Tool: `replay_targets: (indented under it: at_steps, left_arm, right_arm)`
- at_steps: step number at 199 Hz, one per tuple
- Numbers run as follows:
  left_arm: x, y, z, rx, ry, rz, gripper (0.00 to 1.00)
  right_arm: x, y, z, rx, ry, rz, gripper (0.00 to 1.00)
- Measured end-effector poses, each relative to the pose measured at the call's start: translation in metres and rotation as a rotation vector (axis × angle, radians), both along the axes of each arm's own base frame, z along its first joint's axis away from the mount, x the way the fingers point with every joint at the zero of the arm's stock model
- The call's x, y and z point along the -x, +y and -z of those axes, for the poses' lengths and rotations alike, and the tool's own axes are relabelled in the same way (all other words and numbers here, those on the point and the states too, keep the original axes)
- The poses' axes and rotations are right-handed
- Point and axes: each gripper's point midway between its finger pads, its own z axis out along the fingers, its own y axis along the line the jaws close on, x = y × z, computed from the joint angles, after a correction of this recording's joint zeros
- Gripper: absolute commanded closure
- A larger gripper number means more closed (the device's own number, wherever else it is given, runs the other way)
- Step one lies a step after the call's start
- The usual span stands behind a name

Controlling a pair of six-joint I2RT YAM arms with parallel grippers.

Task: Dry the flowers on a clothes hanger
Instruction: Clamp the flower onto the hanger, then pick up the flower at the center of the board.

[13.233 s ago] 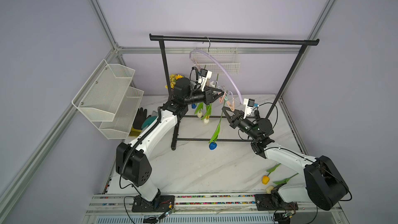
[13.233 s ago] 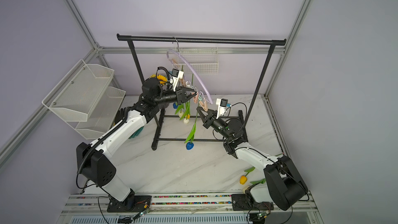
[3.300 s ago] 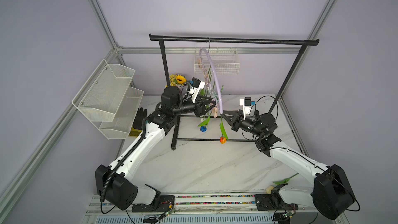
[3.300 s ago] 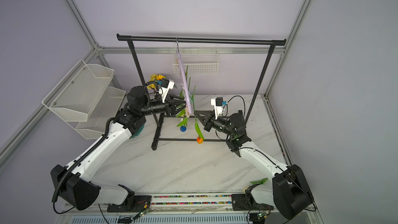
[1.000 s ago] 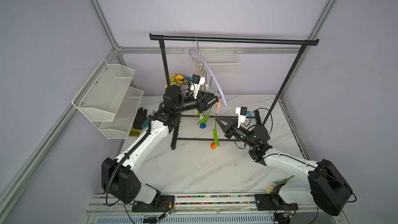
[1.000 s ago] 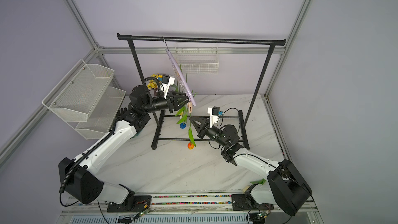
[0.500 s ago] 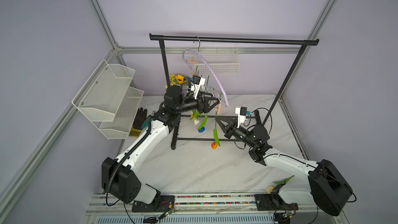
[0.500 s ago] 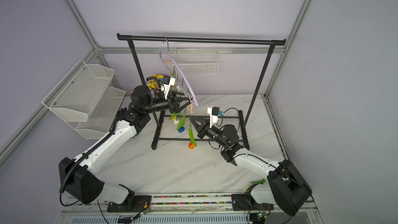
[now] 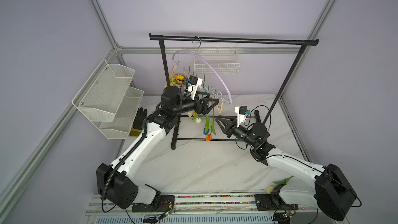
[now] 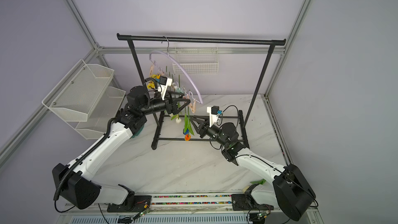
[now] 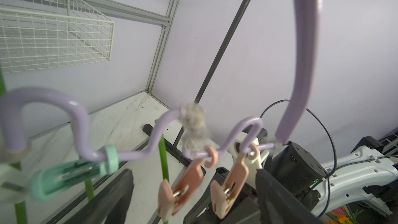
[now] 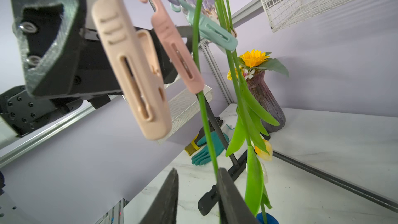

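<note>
Both empty: left gripper [image 9: 213, 106] wide near pegs [image 11: 228, 182], right gripper [image 12: 197, 173] part-open around tulip stem [image 12: 206, 126].

Above the left pincer [image 9: 213, 105] runs a black rack [image 9: 233, 39], a wire basket [image 9: 216, 66] beyond it, a sunflower vase [image 12: 263, 102] near its wrist.

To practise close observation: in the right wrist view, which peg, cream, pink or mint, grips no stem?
The cream peg hangs empty; the pink peg and mint peg each clamp a stem.

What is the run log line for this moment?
left pincer: open at pegs | right pincer: open, stem between jaws | orange tulip: hangs from pink peg on clothes hanger
</note>
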Motion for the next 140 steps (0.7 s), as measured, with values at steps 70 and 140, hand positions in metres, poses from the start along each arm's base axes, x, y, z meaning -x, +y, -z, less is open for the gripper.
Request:
replay_targets:
  at_steps: [70,140]
  left_arm:
    - [0.002,0.031,0.002,-0.01,-0.002,-0.181,0.11]
    - [-0.01,0.059,0.063,-0.075,0.204,-0.391,0.15]
  right_arm:
    - [-0.013,-0.058,0.0,0.108,0.05,0.334,0.43]
    - [-0.012,-0.157,0.018,0.208,0.313,0.78,0.49]
